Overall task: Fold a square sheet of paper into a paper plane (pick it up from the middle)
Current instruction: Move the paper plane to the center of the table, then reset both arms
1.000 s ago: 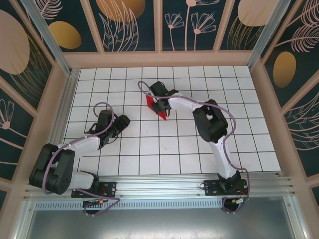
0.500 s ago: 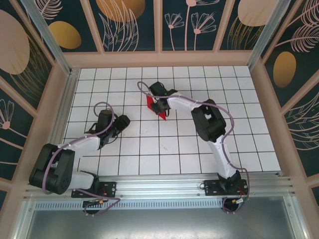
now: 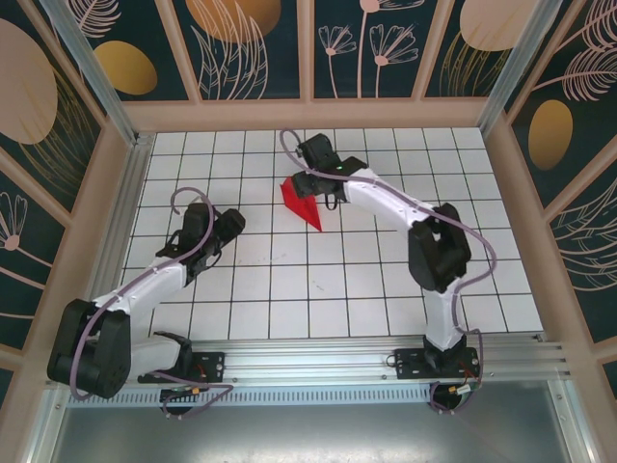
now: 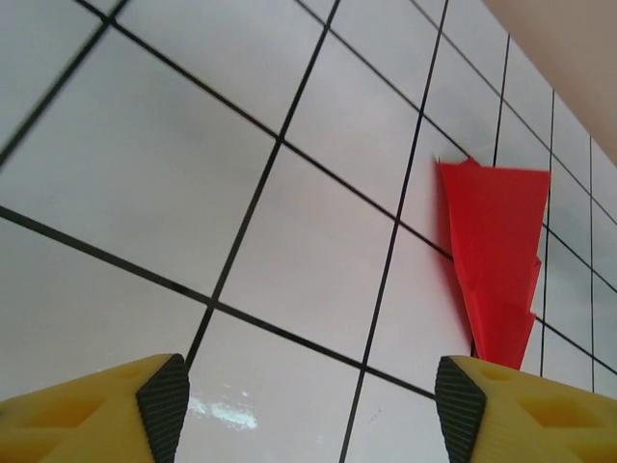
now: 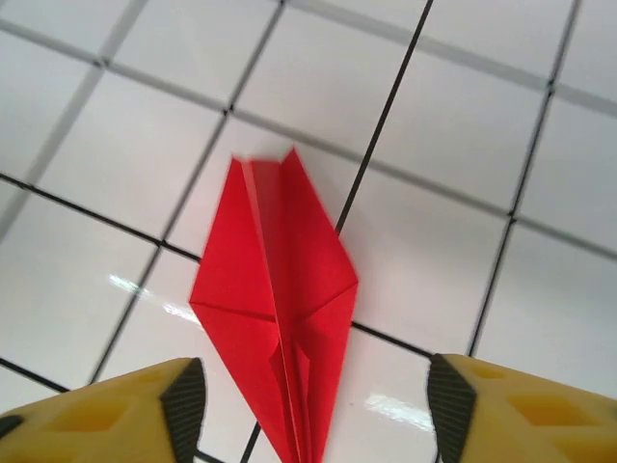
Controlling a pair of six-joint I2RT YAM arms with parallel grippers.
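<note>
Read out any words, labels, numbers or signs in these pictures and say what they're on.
None can be read. The paper plane is plain red, the table shows bare grid lines, the wall panels carry leaf and flower drawings, and the left gripper and right gripper bear no markings.

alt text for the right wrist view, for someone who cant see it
A folded red paper plane lies flat on the white gridded table, its narrow end toward the camera. It sits ungripped between the yellow fingers of the open right gripper.
</note>
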